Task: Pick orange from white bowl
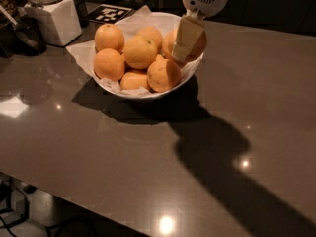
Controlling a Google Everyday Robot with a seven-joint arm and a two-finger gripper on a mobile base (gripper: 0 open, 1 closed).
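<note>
End effector (187,46): white-housed, reaching down from the top edge into the right rear of the white bowl (190,75), set flat against the front of the orange (200,44); gripper closed. The orange: at the bowl's right rim, partly covered. Bowl: on dark glossy worktop (148,167), lined with crinkled paper (81,53), holding smaller oranges (139,52). White square container (55,22): rear left, apart.

— Any words or numbers to read?
— None. A black-and-white patterned marker (109,14) lies on the counter (148,162) behind the bowl (148,95). The hand (183,47) hangs at the bowl's right side.
</note>
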